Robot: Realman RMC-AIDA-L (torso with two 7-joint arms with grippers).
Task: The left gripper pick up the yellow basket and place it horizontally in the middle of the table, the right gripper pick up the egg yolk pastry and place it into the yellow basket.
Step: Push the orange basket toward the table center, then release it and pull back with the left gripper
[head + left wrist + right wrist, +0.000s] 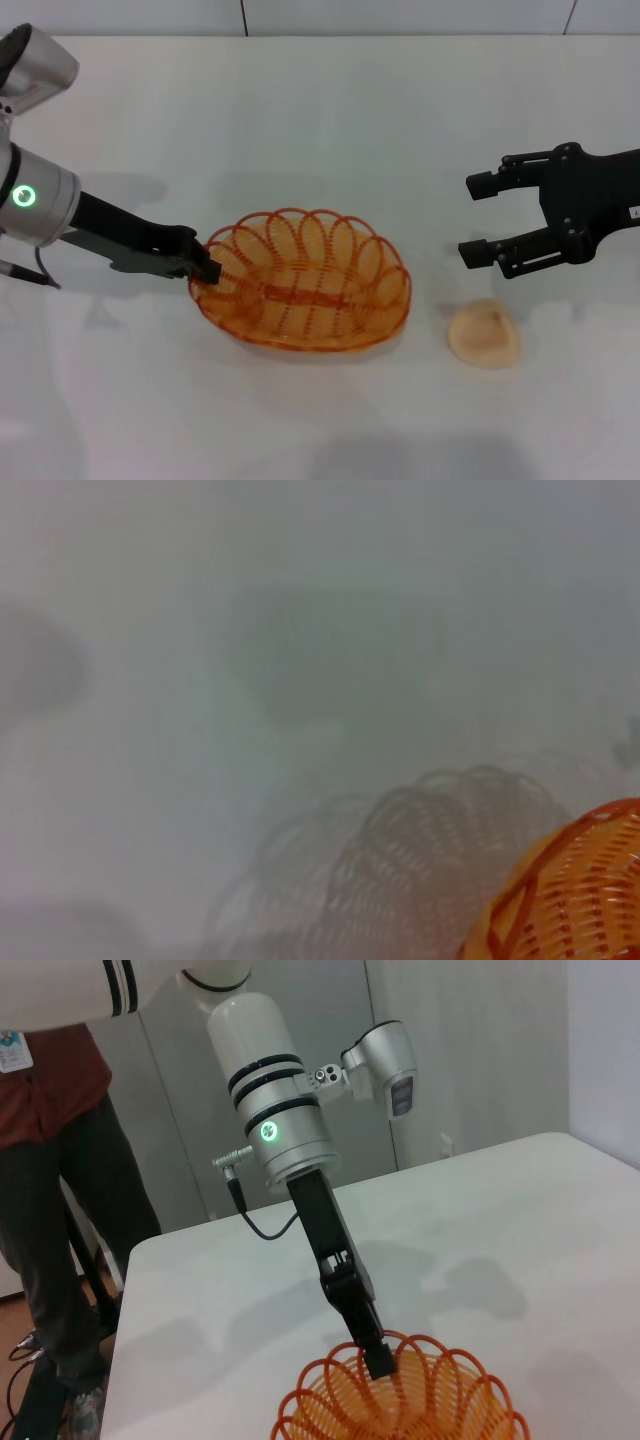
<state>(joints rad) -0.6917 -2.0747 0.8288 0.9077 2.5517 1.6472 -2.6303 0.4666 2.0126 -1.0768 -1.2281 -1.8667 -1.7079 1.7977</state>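
Observation:
The yellow basket [300,300] is near the middle of the table [320,120], lying lengthwise across the head view. My left gripper [205,266] is shut on the basket's left rim. The basket's edge shows in the left wrist view [580,900], with its shadow on the table beside it. In the right wrist view, the left gripper [378,1358] pinches the rim of the basket [420,1410]. The egg yolk pastry [483,333] lies on the table just right of the basket. My right gripper [472,219] is open and empty, hovering above and behind the pastry.
A person in a red shirt [50,1100] stands beside the table, behind the left arm [270,1120]. A grey wall [320,15] runs along the table's back edge.

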